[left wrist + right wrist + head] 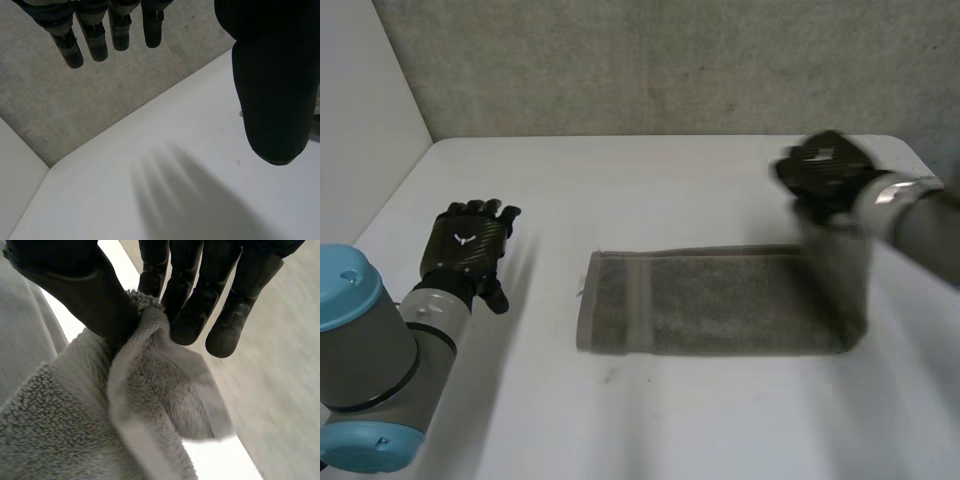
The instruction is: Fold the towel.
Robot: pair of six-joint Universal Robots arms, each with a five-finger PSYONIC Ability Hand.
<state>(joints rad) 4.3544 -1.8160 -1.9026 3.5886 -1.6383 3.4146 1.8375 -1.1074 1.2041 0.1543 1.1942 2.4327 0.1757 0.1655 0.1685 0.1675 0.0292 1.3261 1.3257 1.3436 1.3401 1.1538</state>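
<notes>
Right hand [825,170] pinched one end of the towel [720,300], black thumb and fingers clamped on the cloth. Its wrist view showed the hand [75,285] gripping a bunched, hemmed edge of the towel [100,430], thick grey terry with a looped, nubbly pile, hanging below the fingertips in soft folds. In the head view the towel lay as a long narrow strip across the middle of the white table [670,190], with a flat woven band near its left end; its right end rose off the table to the raised hand. Well apart at the table's left side, the left hand [470,245] hovered with straight, spread fingers [95,40], holding nothing. A rough grey wall [670,60] stood behind the table.
</notes>
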